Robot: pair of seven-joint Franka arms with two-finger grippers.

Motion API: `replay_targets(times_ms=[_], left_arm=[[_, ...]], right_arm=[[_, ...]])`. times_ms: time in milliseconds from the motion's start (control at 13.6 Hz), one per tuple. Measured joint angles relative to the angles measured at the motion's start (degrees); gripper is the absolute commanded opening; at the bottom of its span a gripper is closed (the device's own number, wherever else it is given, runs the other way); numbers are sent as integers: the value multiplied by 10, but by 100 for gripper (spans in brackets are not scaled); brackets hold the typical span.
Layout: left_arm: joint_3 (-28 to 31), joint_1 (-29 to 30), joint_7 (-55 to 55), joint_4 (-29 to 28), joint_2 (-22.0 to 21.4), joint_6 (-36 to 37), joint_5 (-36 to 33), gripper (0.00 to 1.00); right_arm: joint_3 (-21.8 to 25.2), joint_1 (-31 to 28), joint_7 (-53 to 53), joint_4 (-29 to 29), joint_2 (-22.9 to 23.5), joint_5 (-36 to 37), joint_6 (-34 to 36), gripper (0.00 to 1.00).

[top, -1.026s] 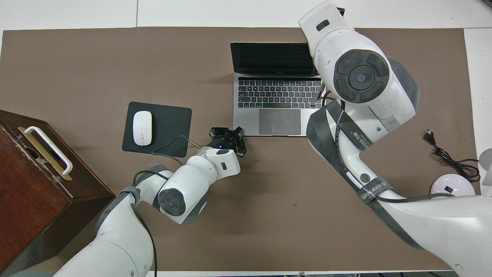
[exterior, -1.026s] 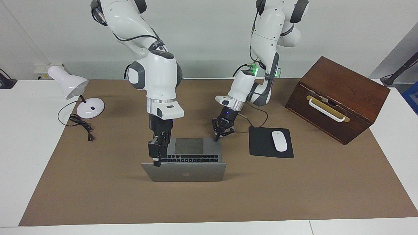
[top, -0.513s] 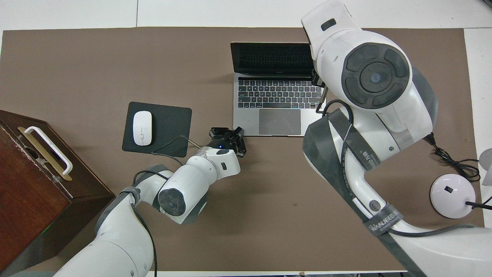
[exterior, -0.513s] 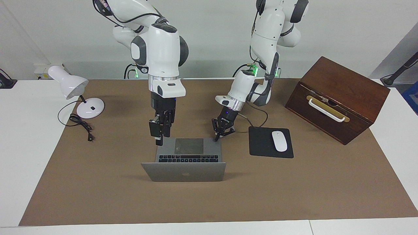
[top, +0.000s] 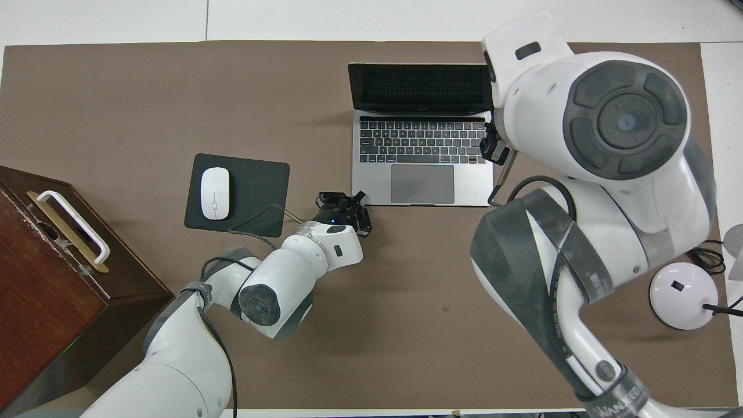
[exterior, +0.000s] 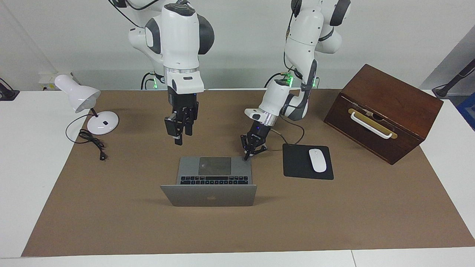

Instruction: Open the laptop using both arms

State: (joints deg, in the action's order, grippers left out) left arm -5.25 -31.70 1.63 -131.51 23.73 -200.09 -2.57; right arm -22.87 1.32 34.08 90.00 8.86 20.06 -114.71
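Note:
The silver-grey laptop (exterior: pixel 215 170) (top: pixel 422 151) stands open on the brown mat, its lid (exterior: pixel 209 195) upright on the side away from the robots. My left gripper (exterior: pixel 247 156) (top: pixel 353 201) is shut, and its tips press on the corner of the laptop's base nearest the robots, toward the left arm's end. My right gripper (exterior: pixel 180 140) (top: pixel 498 157) hangs in the air over the base's edge at the right arm's end. It is slightly open, holds nothing and touches nothing.
A black mouse pad (exterior: pixel 297 163) with a white mouse (exterior: pixel 317 160) lies beside the laptop toward the left arm's end. Past it stands a wooden box (exterior: pixel 382 111). A white desk lamp (exterior: pixel 79 97) and its cord (exterior: pixel 92 142) sit at the right arm's end.
My right gripper has lifted away from the lid's corner and drawn back toward the robots, its fingers no wider apart than before. The lid stays up. My left gripper has not moved.

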Motion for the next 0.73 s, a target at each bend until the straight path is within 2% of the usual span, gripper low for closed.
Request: replay_targets(times_ms=[293,513,733], left_arm=[[0,7,-1,9,3,8,0,0],[-1,21,-1,41,4,65,0,0],[-2,28,-1,56,3,79,0,0]], right_arm=[[17,-2,-46,31,-44,-40,43,68],[39,-2,-68,58,-71,-84,49,68],[61,-3,-112,66,-93,-104,96,71]])
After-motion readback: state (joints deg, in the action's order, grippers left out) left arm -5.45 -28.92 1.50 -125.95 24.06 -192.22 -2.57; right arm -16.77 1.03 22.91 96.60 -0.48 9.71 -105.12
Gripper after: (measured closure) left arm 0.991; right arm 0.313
